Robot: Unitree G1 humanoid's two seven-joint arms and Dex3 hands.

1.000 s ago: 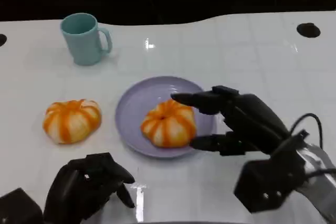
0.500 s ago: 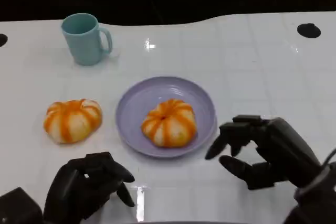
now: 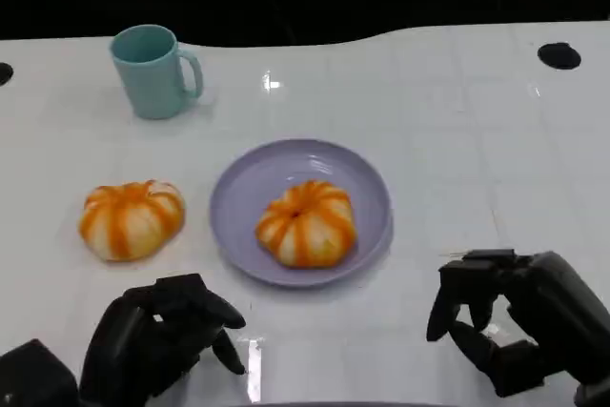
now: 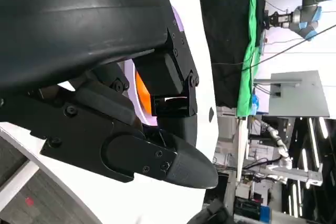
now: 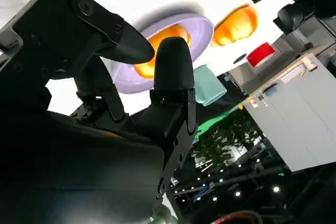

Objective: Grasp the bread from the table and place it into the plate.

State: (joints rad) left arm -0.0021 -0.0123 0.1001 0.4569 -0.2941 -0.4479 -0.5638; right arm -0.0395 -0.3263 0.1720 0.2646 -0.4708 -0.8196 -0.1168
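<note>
An orange-striped bread (image 3: 305, 223) lies on the lilac plate (image 3: 238, 188) in the middle of the table, with nothing touching it. A second, like bread (image 3: 131, 218) sits on the table left of the plate. My right hand (image 3: 519, 326) hovers near the front edge, to the right of the plate and clear of it; its fingers are bent, apart and hold nothing. My left hand (image 3: 157, 340) rests at the front left, below the second bread, loosely curled and holding nothing. In the right wrist view the plate (image 5: 202, 27) and the second bread (image 5: 237, 24) lie beyond the fingers.
A teal mug (image 3: 152, 71) stands at the back left, handle to the right. A black round mark (image 3: 559, 54) sits at the back right. The white table runs bare to the right of the plate.
My right hand has drawn back toward the front right, its fingers bending in. The bread stays on the plate. My left hand has not moved.
</note>
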